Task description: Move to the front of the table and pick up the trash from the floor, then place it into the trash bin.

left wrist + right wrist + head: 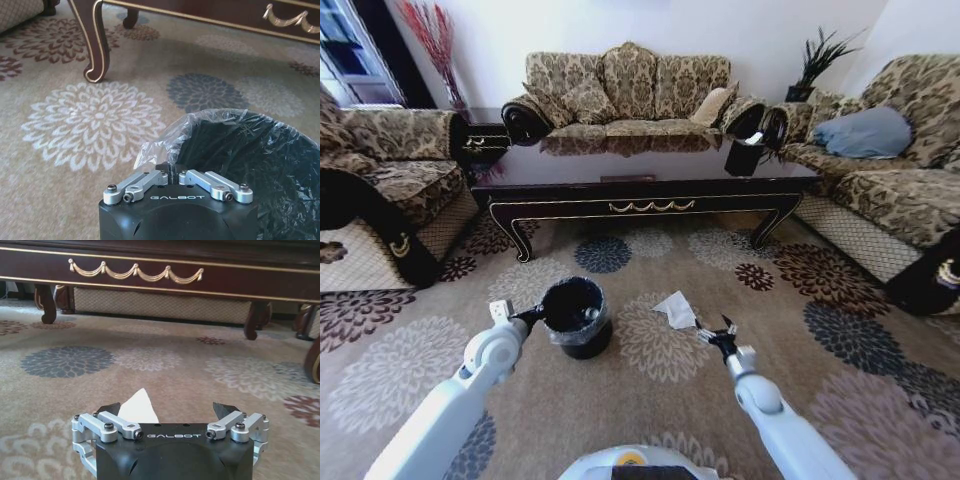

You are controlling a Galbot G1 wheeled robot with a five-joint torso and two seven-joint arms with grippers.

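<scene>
Right wrist view: right gripper (167,412) spread wide, tissue (138,407) seemingly untouched.

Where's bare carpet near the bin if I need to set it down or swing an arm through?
Free: the carpet between the trash bin and the table, and outside the left pincer, shut on the bin's liner. Crowded: between bin and open right pincer, where the white tissue lies.

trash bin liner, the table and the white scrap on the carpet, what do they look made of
The trash bin liner looks like thin glossy plastic film: it crinkles and catches light at the rim, which the left gripper pinches. The table looks like dark polished wood with gold trim; its top mirrors the sofa. The trash looks like soft white tissue, creased and matte, just ahead of the open right gripper.
</scene>
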